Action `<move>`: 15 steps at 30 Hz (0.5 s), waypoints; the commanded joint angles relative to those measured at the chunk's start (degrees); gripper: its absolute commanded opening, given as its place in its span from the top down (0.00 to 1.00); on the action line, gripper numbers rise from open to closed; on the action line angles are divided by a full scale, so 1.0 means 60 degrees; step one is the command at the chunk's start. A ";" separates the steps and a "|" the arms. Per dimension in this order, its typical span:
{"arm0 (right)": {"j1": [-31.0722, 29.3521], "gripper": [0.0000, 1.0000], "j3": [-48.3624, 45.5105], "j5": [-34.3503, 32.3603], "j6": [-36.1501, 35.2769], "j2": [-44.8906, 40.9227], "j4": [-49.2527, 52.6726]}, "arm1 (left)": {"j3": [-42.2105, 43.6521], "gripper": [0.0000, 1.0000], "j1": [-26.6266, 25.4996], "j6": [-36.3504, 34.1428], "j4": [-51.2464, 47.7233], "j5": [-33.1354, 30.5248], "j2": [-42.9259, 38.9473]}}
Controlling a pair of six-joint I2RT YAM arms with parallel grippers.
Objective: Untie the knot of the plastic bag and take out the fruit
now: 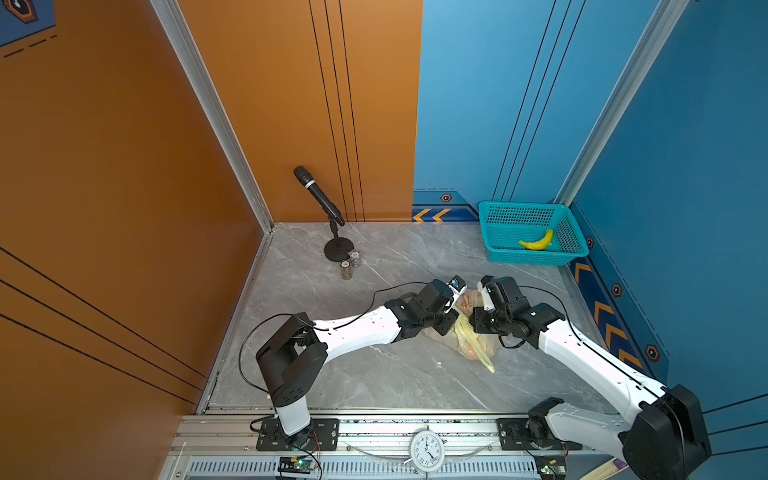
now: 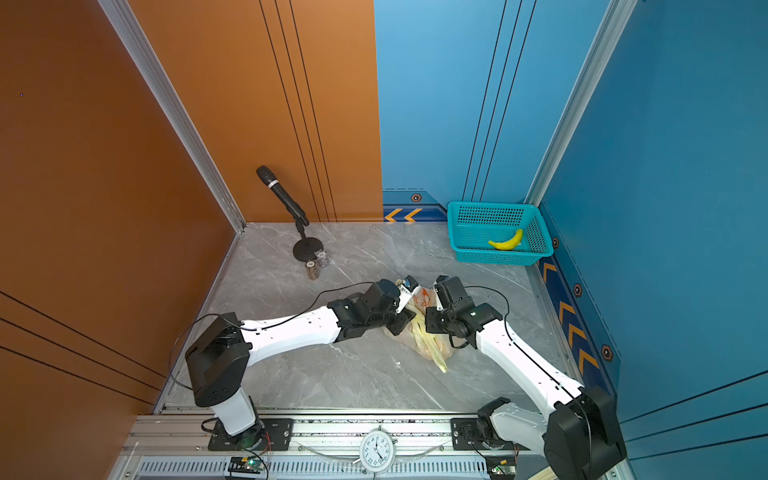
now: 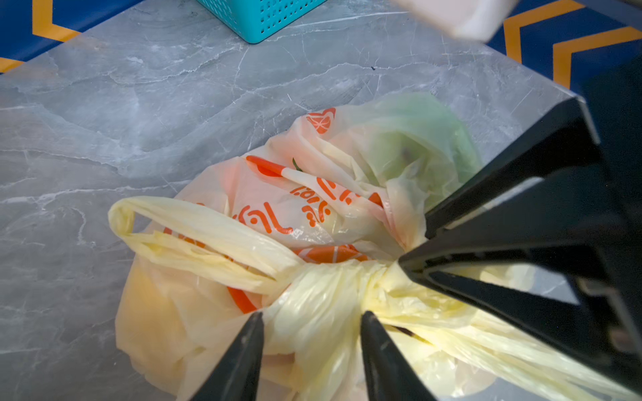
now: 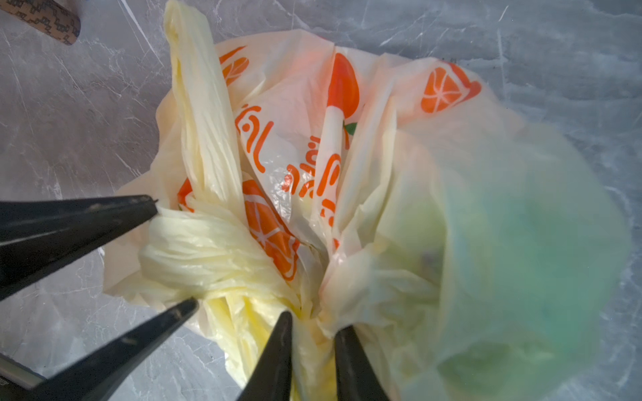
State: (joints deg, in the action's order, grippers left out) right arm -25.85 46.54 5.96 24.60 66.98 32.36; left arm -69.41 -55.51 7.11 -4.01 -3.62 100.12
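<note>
Plastic is filling the gap of both claws. In both top views the plastic bag [image 1: 476, 349] is lying on the grey table [image 1: 374, 382], right of centre in the lower half of the frame, between the two wrists. The left gripper [image 3: 311, 317] is standing half wide around the knot [image 3: 347, 277], its fingertips [image 4: 139, 208] touching the bunch on two sides; whether it is squeezing, I cannot tell. The right gripper [image 4: 314, 323] is standing narrow and is pinching the gathered film of the bag just beside the knot.

The bag is looking very thin, soft and slippery, so I am judging that it will stretch or tear before a tight knot opens, and a hard pull will only be tightening it. A better hold is seeming to be one loop handle [image 3: 208, 225] close to the knot, with the neck pinned. The fruit [image 4: 538, 243] is showing green and orange through the film; it is looking light and round, so it will probably be rolling once free. Far in the upper right, a teal basket [image 1: 523, 257] is holding a banana [image 1: 537, 243].
</note>
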 commanded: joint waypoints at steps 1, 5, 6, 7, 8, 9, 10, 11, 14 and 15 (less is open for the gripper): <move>-0.0043 0.86 -0.0063 -0.0024 -0.0086 -0.0035 -0.0039 | 0.0154 0.63 0.0118 0.0152 -0.0190 -0.0071 0.0183; -0.0028 0.97 -0.0163 -0.0135 -0.0086 -0.0267 -0.0105 | 0.0197 0.77 0.0132 0.0209 -0.0011 -0.0156 0.0105; -0.0028 1.00 -0.0182 -0.0188 -0.0074 -0.0341 -0.0120 | 0.0239 0.80 0.0139 0.0206 0.0055 -0.0149 0.0081; -0.0028 1.00 -0.0227 -0.0258 -0.0055 -0.0413 -0.0134 | 0.0265 0.85 0.0143 0.0210 0.0094 -0.0139 0.0037; -0.0014 1.00 -0.0256 -0.0333 -0.0053 -0.0509 -0.0160 | 0.0296 0.88 0.0175 0.0208 0.0154 -0.0144 0.0002; -0.0014 1.00 -0.0286 -0.0386 -0.0053 -0.0551 -0.0185 | 0.0327 0.93 0.0180 0.0217 0.0193 -0.0133 -0.0040; 0.0000 1.00 -0.0297 -0.0439 -0.0050 -0.0606 -0.0178 | 0.0365 0.96 0.0195 0.0227 0.0224 -0.0158 -0.0080; 0.0001 1.00 -0.0318 -0.0487 -0.0036 -0.0657 -0.0179 | 0.0391 1.00 0.0200 0.0232 0.0237 -0.0217 -0.0128; 0.0030 1.00 -0.0325 -0.0673 -0.0028 -0.0803 -0.0149 | 0.0521 1.00 0.0213 0.0251 0.0286 -0.0483 -0.0280; 0.0041 1.00 -0.0348 -0.0770 -0.0020 -0.0858 -0.0148 | 0.0555 1.00 0.0246 0.0261 0.0262 -0.0540 -0.0343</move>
State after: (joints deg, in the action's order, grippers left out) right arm -25.82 45.41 4.84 24.23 63.29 31.40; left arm -67.44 -55.07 8.47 -2.20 -4.12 99.92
